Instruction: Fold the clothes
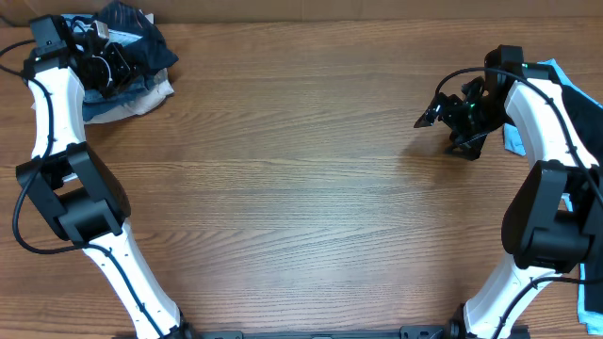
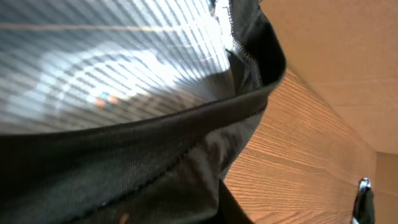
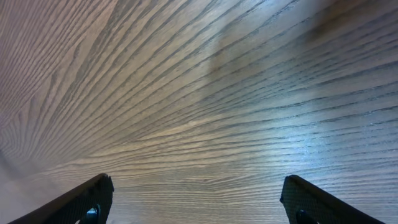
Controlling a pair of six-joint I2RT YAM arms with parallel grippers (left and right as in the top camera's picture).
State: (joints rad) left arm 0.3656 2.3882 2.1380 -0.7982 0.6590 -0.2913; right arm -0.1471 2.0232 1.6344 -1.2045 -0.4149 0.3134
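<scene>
Currently heaped at far-left corner of brown wooden table [image 1: 301, 188]: crumpled dark blue-black fabric clothes [image 1: 141, 47], no clear long axis. Left gripper [image 1: 106, 66] buried there, grip unreadable. Right gripper [image 3: 199, 186] spread wide over bare wood.

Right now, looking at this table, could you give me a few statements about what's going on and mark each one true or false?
1. The right pincer is open, with nothing between its fingers. True.
2. The crumpled clothes lie in the middle of the table. False: they sit in the far left corner.
3. The left pincer is down at that crumpled heap. True.
4. The right pincer holds the light blue cloth. False: that cloth lies at the right edge by the arm, and the pincer hangs over bare wood.
</scene>
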